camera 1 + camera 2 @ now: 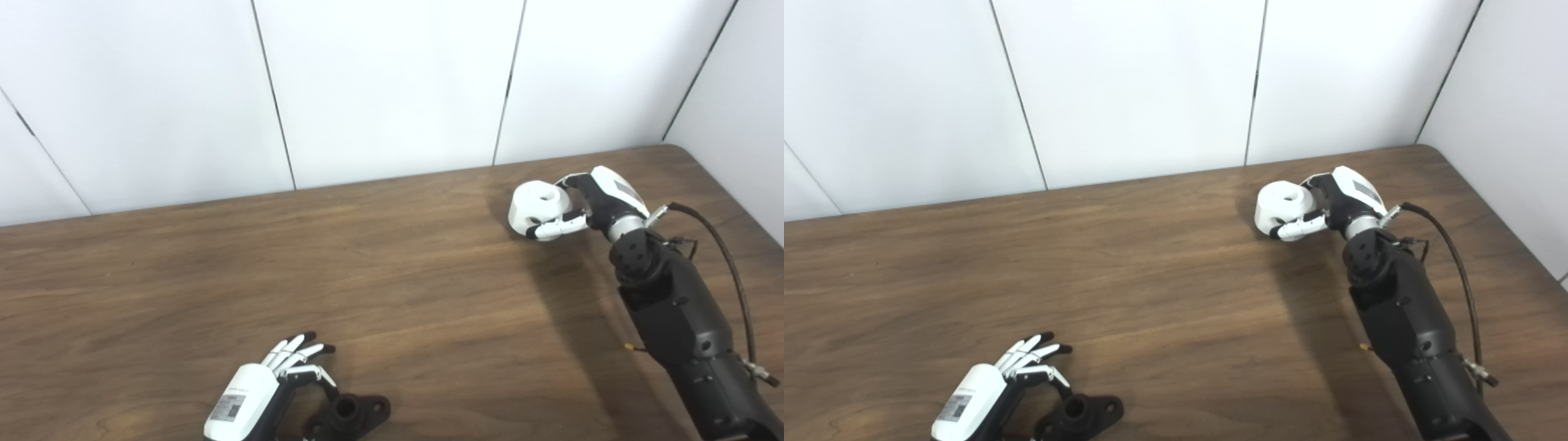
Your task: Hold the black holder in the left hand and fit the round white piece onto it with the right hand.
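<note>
Fingers of our right hand are wrapped round the round white piece in the left eye view, gripping its curved side, bore facing up; we judge it stiff, light and smooth, best held by the rim so the bore stays free. Well apart, at the picture's lower edge, our left hand holds the black holder between its thumb and index finger, socket upward; it looks rigid, and we would grip its flat flange. From the right eye view we count the same: one white piece in the closed right hand, one black holder held in the left hand, and two hands.
</note>
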